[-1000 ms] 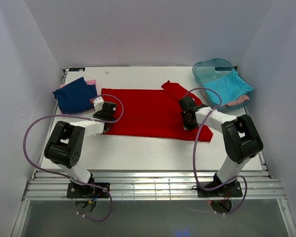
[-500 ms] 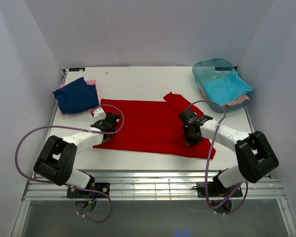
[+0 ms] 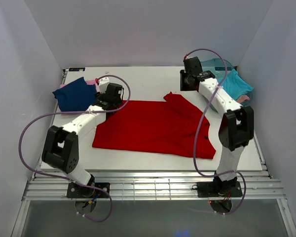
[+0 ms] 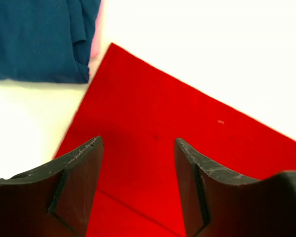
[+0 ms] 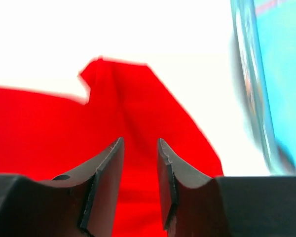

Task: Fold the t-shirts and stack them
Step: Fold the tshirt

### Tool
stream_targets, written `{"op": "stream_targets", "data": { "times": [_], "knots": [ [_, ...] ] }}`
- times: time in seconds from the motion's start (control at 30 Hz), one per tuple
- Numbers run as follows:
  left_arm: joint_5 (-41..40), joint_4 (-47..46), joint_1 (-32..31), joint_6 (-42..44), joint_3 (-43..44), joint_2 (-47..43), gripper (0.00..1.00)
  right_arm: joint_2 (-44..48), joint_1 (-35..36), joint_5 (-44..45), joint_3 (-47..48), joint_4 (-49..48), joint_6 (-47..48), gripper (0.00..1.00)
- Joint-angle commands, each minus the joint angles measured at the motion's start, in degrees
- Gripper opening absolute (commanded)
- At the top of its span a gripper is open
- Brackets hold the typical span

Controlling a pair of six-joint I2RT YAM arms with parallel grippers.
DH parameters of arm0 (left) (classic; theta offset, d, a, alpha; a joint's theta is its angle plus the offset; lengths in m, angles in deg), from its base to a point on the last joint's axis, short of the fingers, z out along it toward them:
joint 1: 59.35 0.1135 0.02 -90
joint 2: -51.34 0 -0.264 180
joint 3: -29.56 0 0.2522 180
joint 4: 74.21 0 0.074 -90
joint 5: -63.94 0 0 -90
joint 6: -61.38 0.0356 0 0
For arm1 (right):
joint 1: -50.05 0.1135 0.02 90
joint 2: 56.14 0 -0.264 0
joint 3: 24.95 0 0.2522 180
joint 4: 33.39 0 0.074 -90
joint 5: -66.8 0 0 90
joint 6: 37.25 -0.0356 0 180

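A bright red t-shirt lies spread flat across the middle of the table. My left gripper hovers over its far left corner, open, with only red cloth showing beneath the gap. A folded navy t-shirt rests on a pink one at the far left; the left wrist view shows the navy cloth too. My right gripper hangs above the red shirt's far sleeve, open and empty. A turquoise t-shirt lies in the tub.
A translucent teal tub stands at the far right corner; its wall is close on the right of my right gripper. A bit of pink cloth shows at the tub's near end. White walls enclose the table.
Both grippers dragged the red shirt toward the near edge, then opened, let it go and rose toward the far side. The right arm swung up near the tub.
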Motion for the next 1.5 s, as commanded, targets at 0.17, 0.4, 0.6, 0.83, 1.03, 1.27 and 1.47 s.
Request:
{"op": "stream_targets", "data": {
  "times": [0.17,0.4,0.6,0.83,1.03,1.27,1.47],
  "knots": [
    [3.54,0.72,5.59,8.69,6.56,9.62,0.70,-24.57,-7.56,-16.95,23.04,-3.61,6.14,0.41],
    [3.45,-0.16,6.82,11.06,5.59,8.39,0.70,-31.61,-10.02,-23.90,27.63,-6.77,5.71,0.43],
    [3.80,-0.16,8.23,11.24,5.33,8.65,0.70,-32.05,-10.20,-26.36,22.98,-7.83,4.39,0.43],
    [3.97,-0.69,9.02,11.41,5.68,9.36,0.70,-29.78,-10.29,-27.33,15.42,-9.85,3.51,0.43],
    [3.62,-1.21,9.28,11.68,5.24,9.36,0.70,-29.51,-10.29,-26.63,14.36,-8.27,5.00,0.42],
    [3.53,-1.65,9.29,10.80,4.54,9.27,0.70,-27.66,-10.29,-28.47,11.46,-8.97,4.21,0.42],
    [3.53,-1.65,9.37,10.62,4.45,9.44,0.70,-27.13,-10.11,-30.06,10.75,-9.24,3.42,0.33]
  ]
}}
